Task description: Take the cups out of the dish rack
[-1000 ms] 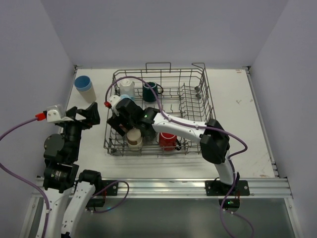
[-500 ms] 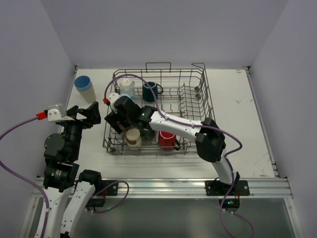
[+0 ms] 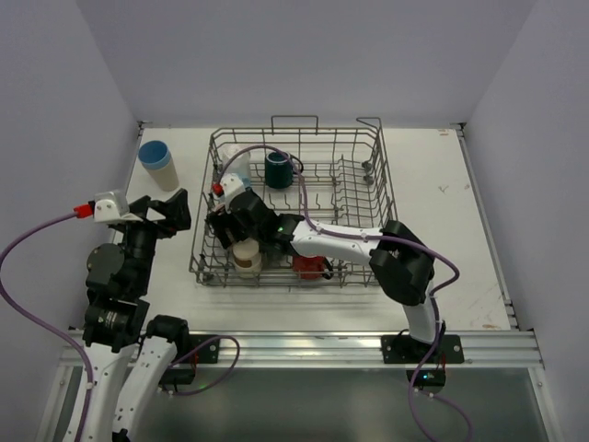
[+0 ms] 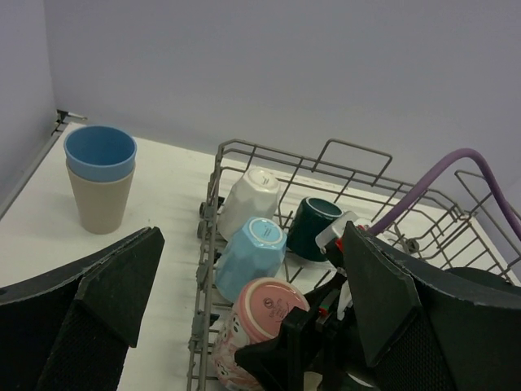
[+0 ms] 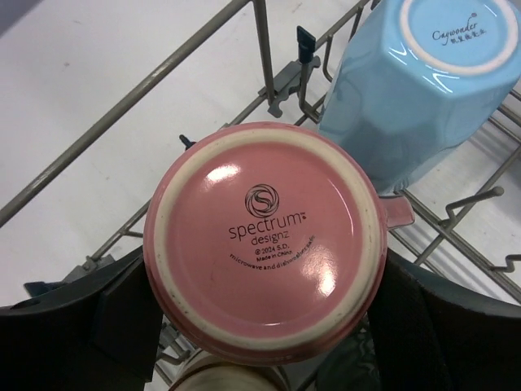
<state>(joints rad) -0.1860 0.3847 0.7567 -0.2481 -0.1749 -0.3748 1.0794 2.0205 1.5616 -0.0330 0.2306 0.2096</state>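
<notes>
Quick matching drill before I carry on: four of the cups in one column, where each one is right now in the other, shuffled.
Things:
1. pink cup
2. light blue cup
3. teal mug
4. blue cup

Places:
A. far row of the rack, right of the white cup
B. nested in the beige cup on the table
C. bottom up between the right gripper's fingers
D. bottom up in the rack, next to the pink cup

Pairs: 1-C, 2-D, 3-A, 4-B
</notes>
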